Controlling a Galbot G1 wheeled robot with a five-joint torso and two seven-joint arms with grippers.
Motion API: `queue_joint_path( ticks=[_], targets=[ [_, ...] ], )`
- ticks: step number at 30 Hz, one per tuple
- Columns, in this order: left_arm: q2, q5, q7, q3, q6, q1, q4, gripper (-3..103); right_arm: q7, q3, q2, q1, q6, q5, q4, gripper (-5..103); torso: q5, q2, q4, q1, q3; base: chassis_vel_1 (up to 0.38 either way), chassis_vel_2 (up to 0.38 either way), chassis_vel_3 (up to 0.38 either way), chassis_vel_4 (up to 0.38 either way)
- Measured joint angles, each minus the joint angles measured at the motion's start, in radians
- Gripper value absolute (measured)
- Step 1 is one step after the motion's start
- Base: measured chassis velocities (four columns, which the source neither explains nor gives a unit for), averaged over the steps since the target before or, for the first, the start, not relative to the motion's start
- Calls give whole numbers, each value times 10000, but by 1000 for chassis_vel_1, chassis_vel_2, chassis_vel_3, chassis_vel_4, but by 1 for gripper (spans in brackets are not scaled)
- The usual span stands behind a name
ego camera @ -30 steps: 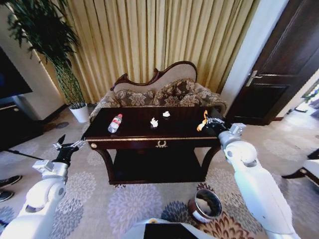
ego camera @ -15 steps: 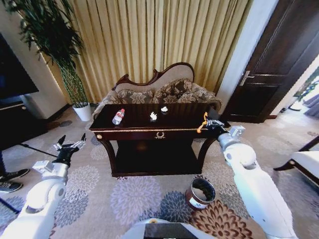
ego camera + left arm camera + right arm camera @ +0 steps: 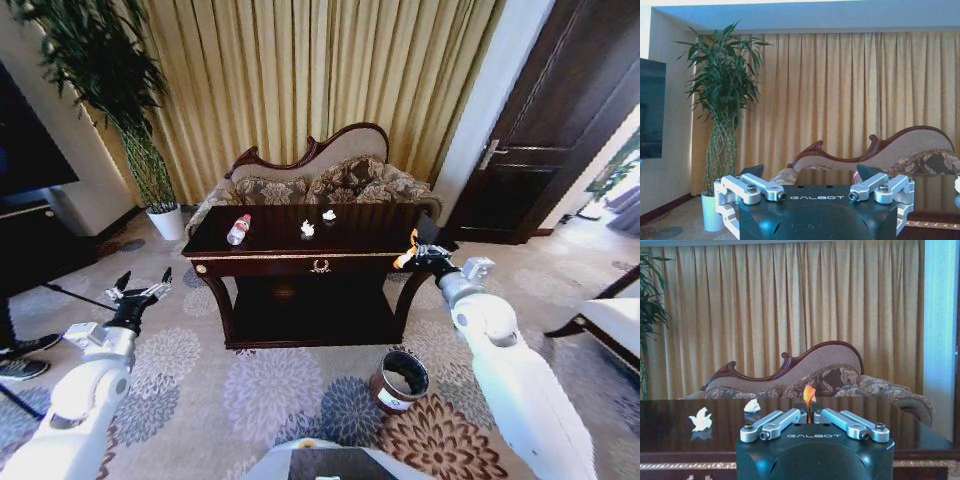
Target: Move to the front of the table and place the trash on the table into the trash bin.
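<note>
The dark table [image 3: 300, 266] stands ahead of me, in front of the sofa. On its top lie a clear bottle with a red cap [image 3: 238, 229] and two white scraps [image 3: 308, 230] [image 3: 329, 215]. My right gripper [image 3: 413, 256] hovers at the table's front right corner, shut on the orange scrap [image 3: 410, 243]. In the right wrist view the orange scrap [image 3: 809, 394] stands up between the closed fingers of the right gripper [image 3: 809, 415], with the white scraps [image 3: 701, 420] [image 3: 752, 406] on the tabletop beyond. The trash bin [image 3: 400, 381] sits on the carpet below my right arm. My left gripper [image 3: 140, 294] [image 3: 810, 175] is open, left of the table.
A patterned sofa [image 3: 330, 185] backs the table before gold curtains. A potted plant in a white pot [image 3: 165, 222] stands at the left, and a dark door [image 3: 560, 150] at the right. A person's shoe [image 3: 20, 368] shows at the left edge. Open carpet lies before the table.
The whole picture has shifted: the table looks farther and smaller, and the bin sits higher in view. My right gripper still holds the orange scrap. The left arm keeps its pose.
</note>
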Motion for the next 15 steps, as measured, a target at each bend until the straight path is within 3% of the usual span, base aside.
queue_joint_path(
  ticks=[8, 15],
  targets=[
    [-15, -4, 86, 1, -164, 12, 123, 100, 0, 55, 250, -427, 240, -599, -268, 2, 0, 7, 0, -10, -4, 53, -66, -59, 54],
    [-13, -86, 114, -15, -229, -28, 214, 100, 0, 157, 669, -1105, 857, -1541, -1652, 2, 0, -1, -1, 2, 1, 0, 0, 0, 0]
  ],
)
